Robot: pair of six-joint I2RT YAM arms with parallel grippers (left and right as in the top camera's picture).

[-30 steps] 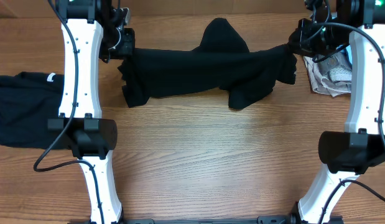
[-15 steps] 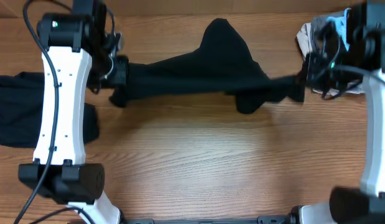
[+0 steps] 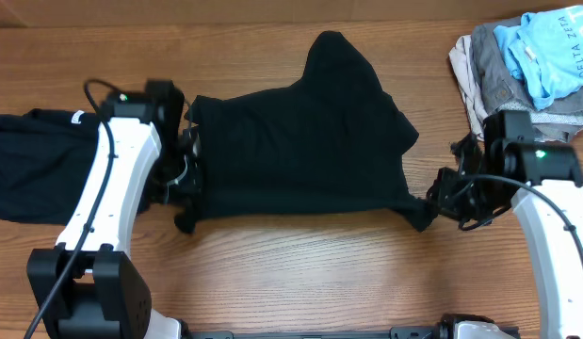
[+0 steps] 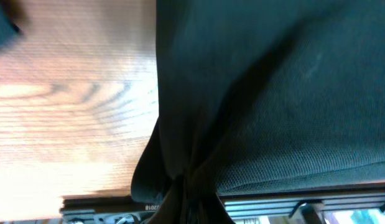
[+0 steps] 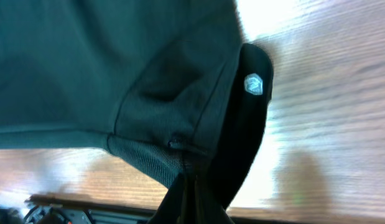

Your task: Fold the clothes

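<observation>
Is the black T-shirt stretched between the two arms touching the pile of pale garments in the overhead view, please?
No, the black T-shirt lies apart from the pile of pale garments, with bare table between them.

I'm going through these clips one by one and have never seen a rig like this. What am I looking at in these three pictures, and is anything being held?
Two white robot arms stand at a wooden table; each ends in a two-finger gripper. The wide picture looks down from above. The other two come from cameras on the wrists, so they show cloth close up. A black T-shirt lies spread in the middle. The left gripper is shut on its left edge, the right gripper on its right corner, where the right wrist view shows a small white logo. Another black garment lies at the left edge, and a pile of pale-blue, grey and beige clothes sits at the far right.
</observation>
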